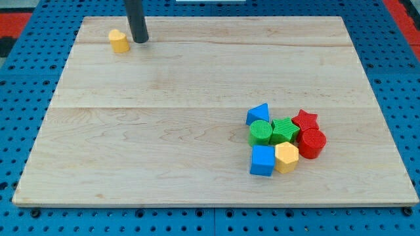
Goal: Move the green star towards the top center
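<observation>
The green star (284, 129) lies in a tight cluster at the view's lower right of the wooden board (164, 131). It touches a green cylinder (260, 132) on its left, a red star (305, 120) on its upper right and a red cylinder (312, 143) on its right. My tip (140, 40) is at the view's top left, far from the cluster, just right of a lone yellow block (119, 40).
A blue triangle-like block (258, 114) sits above the green cylinder. A blue cube (262, 160) and a yellow hexagon (286, 157) sit below the green star. The board rests on a blue pegboard (26, 98).
</observation>
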`<action>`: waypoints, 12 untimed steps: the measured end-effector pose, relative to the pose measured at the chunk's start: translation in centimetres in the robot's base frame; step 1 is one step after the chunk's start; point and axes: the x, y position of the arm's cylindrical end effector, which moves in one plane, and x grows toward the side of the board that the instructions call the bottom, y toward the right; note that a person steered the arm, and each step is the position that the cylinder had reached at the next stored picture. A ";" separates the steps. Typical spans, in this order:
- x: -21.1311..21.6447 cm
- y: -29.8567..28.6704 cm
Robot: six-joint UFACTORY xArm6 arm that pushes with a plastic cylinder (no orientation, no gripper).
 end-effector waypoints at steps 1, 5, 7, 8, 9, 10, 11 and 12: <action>0.0 0.7; 5.3 7.9; 10.1 11.3; 13.9 20.5; 16.3 26.4; 16.4 35.1; 18.4 43.8; 22.8 44.2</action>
